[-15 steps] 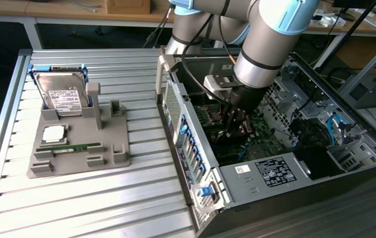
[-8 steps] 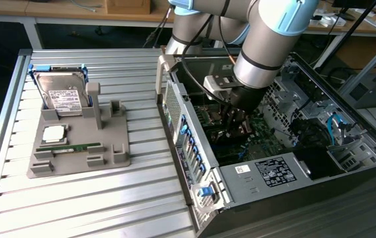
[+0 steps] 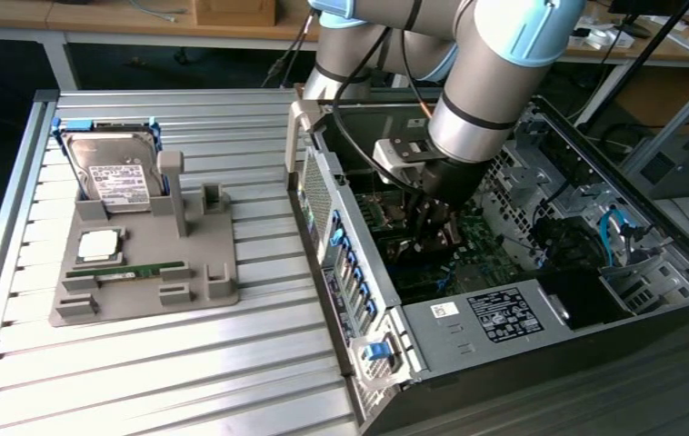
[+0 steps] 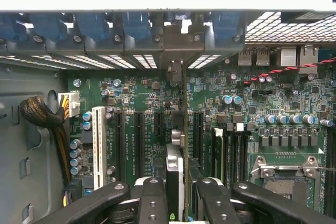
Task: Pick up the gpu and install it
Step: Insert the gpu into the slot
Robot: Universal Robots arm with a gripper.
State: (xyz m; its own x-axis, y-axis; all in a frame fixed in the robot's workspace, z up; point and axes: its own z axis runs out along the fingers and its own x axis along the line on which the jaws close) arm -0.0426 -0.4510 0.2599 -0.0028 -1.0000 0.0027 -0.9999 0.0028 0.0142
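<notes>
The gpu (image 4: pixel 175 153) shows edge-on in the wrist view as a thin dark card standing upright over the motherboard's (image 4: pixel 142 103) expansion slots. Its silvery end bracket (image 4: pixel 176 43) meets the row of rear slot openings. My gripper (image 4: pixel 180 184) is shut on the card, with one black finger (image 4: pixel 152 198) on each side of it. In the exterior view the gripper (image 3: pixel 437 229) is lowered deep inside the open computer case (image 3: pixel 490 313), just above the board.
On the exterior view's left, a grey holder (image 3: pixel 199 282) carries a hard drive (image 3: pixel 120 177), a CPU (image 3: pixel 100 243) and a RAM stick (image 3: pixel 126 270). Inside the case are a white slot (image 4: pixel 98 140), a sleeved cable bundle (image 4: pixel 42 116) and the CPU socket (image 4: pixel 283 169).
</notes>
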